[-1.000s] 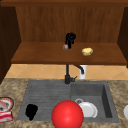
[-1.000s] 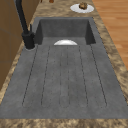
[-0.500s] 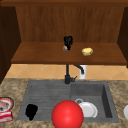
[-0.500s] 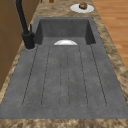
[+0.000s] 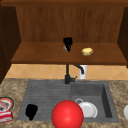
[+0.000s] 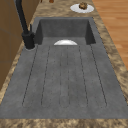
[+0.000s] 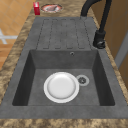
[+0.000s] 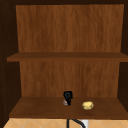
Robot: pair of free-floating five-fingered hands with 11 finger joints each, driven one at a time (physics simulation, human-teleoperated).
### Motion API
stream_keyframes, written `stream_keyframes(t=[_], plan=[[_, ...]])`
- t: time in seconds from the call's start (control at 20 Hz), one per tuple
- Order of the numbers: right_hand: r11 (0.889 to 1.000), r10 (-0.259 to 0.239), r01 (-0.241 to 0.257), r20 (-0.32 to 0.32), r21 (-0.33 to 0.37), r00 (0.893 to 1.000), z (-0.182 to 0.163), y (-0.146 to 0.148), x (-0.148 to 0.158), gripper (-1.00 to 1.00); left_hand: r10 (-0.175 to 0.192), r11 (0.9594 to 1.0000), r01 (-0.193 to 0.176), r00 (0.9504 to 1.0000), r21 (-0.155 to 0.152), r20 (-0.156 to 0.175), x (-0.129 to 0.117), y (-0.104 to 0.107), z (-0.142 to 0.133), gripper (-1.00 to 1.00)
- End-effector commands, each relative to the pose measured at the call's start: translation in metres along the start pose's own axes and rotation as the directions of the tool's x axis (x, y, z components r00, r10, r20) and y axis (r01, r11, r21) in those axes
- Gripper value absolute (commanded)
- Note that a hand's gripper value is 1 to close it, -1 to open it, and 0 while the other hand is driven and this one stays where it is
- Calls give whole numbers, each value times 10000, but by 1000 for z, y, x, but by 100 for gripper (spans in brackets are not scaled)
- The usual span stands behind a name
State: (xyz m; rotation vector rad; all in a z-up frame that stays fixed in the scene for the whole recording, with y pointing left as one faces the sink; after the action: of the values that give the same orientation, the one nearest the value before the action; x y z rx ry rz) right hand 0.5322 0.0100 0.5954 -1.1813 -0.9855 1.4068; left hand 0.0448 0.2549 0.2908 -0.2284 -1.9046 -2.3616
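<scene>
Grey sink [image 7: 105, 82] with white plate [image 7: 61, 87]; right robot hand [image 5: 67, 44] perhaps pinching pinkish thing [image 5: 65, 48].

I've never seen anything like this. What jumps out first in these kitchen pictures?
A big red ball at the sink's front edge catches the eye, beside a white plate in the basin. One black hand floats at the wooden shelf, by a small pinkish thing and near a yellow lump. The other hand hangs over the draining board.

even flat light, faint shadows, no glare, soft blur throughout
</scene>
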Motion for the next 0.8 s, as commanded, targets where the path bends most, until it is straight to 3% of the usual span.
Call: stream_keyframes(t=[0.0,0.5,0.75], plan=[[9958,-284,273,111,876,9995,18,10,2,100,0,10000,0,10000,0,0,0,0,0,0],[9869,-55,-20,461,1616,9989,48,0,11,100,0,10000,0,10000,0,0,0,0,0,0],[9806,-133,17,578,1960,9982,48,-4,14,100,0,10000,0,10000,0,0,0,0,0,0]])
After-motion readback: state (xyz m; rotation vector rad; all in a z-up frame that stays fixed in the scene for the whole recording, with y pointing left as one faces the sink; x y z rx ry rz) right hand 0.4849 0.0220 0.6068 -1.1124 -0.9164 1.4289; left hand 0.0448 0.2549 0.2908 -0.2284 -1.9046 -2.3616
